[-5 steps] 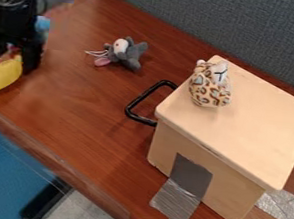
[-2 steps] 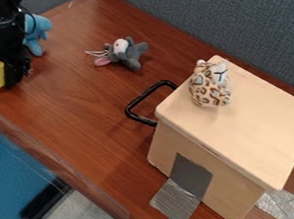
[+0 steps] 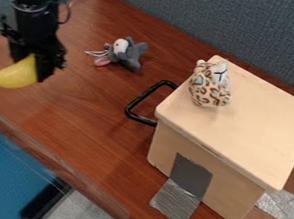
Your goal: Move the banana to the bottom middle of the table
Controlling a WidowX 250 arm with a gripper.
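Note:
At the upper left of the view, my black gripper hangs over the table's left part, shut on the banana. The yellow banana pokes out to the lower left from between the fingers, its upper end hidden by them. Below and around it spreads the reddish-brown wooden table.
A grey plush toy lies right of the gripper. The wooden box with a black handle fills the right side, a spotted plush on its lid. A clear raised edge runs along the table's front left.
The gripper first lowered around the banana at the left, then moved up and to the right with the banana held. The blue plush seen behind it before is now hidden.

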